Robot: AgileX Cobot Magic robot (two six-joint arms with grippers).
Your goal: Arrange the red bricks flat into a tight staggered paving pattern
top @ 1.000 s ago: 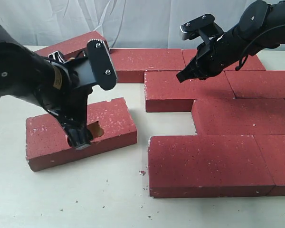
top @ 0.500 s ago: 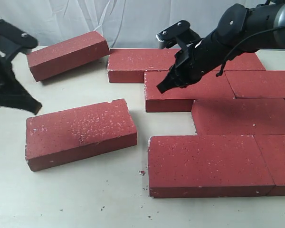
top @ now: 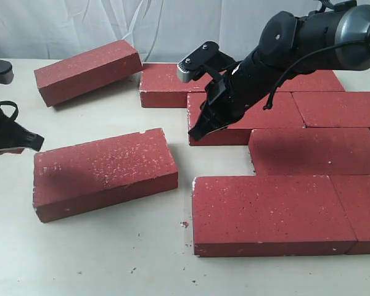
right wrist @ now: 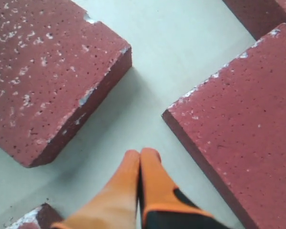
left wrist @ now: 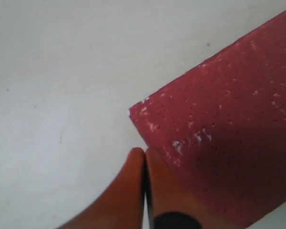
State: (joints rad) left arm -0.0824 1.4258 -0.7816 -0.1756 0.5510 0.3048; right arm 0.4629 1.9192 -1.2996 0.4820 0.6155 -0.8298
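Several red bricks lie flat in a staggered group on the right, among them a front brick (top: 271,213) and a middle brick (top: 243,117). A loose brick (top: 105,172) lies askew at the left front. Another brick (top: 86,71) sits tilted at the back left. My left gripper (top: 37,143) is shut and empty, just off the loose brick's left end; its fingertips (left wrist: 144,153) sit by the brick's corner (left wrist: 219,129). My right gripper (top: 195,134) is shut and empty, well above the gap between the loose brick (right wrist: 43,71) and a paved brick (right wrist: 243,129), its closed tips (right wrist: 140,155) above bare table.
The bricks rest on a pale table (top: 111,253) with small red crumbs (top: 184,224) near the front brick. A white curtain (top: 172,24) hangs behind. The right arm (top: 308,43) reaches across the back rows of bricks.
My left arm pulled away from above the loose brick to the far left, and its gripper shut. My right gripper moved left and down toward the gap beside the paved bricks.
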